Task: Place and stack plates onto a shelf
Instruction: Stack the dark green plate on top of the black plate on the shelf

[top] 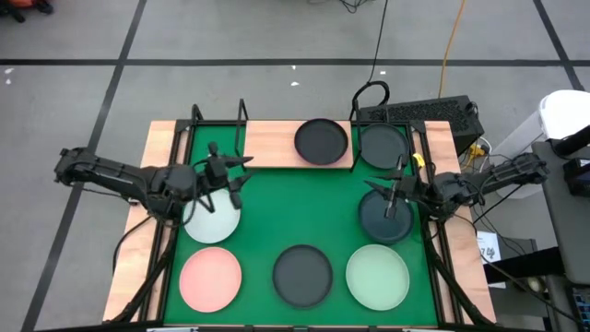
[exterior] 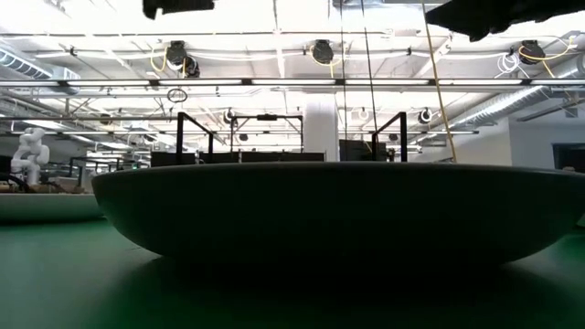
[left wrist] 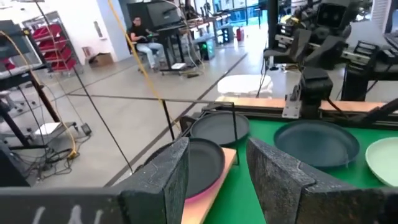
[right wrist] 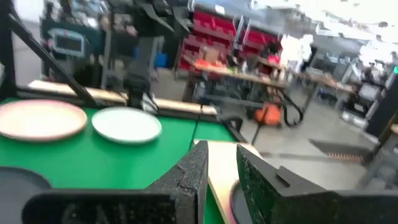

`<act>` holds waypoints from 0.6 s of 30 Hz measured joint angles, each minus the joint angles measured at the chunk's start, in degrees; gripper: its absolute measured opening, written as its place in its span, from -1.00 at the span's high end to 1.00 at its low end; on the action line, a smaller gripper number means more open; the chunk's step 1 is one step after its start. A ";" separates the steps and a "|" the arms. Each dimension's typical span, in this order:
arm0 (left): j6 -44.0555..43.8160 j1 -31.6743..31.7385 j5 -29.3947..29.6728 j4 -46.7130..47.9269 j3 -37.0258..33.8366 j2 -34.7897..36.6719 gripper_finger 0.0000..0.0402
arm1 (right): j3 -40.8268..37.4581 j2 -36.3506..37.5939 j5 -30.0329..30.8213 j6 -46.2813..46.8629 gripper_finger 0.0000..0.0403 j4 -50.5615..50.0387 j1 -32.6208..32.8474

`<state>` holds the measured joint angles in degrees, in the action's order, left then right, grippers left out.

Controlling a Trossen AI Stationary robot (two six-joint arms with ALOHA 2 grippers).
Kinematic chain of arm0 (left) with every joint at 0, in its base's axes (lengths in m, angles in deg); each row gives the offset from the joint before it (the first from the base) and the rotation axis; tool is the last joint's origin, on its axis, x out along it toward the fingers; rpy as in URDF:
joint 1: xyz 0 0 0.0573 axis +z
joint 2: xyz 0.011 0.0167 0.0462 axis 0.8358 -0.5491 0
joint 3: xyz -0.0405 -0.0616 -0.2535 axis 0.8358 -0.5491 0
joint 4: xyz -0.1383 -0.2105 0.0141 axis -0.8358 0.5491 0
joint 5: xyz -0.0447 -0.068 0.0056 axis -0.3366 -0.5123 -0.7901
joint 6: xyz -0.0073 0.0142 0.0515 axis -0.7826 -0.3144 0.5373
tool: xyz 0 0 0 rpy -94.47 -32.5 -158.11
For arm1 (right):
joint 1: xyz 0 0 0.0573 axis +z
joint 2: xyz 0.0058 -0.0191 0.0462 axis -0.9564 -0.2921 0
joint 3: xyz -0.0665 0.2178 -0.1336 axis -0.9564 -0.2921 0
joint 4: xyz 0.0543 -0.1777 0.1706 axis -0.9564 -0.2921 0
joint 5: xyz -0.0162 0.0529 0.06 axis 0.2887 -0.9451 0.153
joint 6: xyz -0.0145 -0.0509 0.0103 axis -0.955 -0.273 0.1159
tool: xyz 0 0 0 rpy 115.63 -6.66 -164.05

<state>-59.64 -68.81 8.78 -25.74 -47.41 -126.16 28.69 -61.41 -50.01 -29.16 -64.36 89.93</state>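
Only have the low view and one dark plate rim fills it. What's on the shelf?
Observer: A black plate sits on the shelf. The left wrist view shows a pink plate under it, so it's a stack of two.
Operator: Where are the arms?
Observer: The left gripper is up by the whitish plate, and the right gripper is over the dark teal plate.
Operator: What else is on the mat?
Observer: In the front row there's a pale pink plate, a second black plate and a mint plate. A dark grey plate lies just right of the shelf.
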 joint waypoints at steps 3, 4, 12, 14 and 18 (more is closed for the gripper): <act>0.09 -1.11 0.24 0.09 -2.61 2.73 0.18 | 3.35 -1.73 0.02 2.76 0.65 -6.25 -1.09; 0.33 -1.30 0.74 0.12 -3.28 3.65 0.18 | 4.62 -2.41 0.04 3.44 0.65 -8.52 -1.50; 0.66 -1.42 1.97 -0.76 -8.75 9.42 0.18 | 12.72 -7.29 -0.37 12.20 0.65 -31.04 -6.01; -0.06 -1.43 1.98 -4.20 -11.14 9.78 0.18 | 12.72 -8.75 -2.76 12.84 0.65 -32.75 -7.09; -0.76 -1.43 1.51 -12.43 -16.51 9.33 0.18 | 12.72 -12.98 -10.75 15.33 0.65 -34.93 -9.24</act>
<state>-60.40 -70.24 10.29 -38.17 -63.93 -116.83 41.42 -74.39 -60.76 -13.83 -99.30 80.69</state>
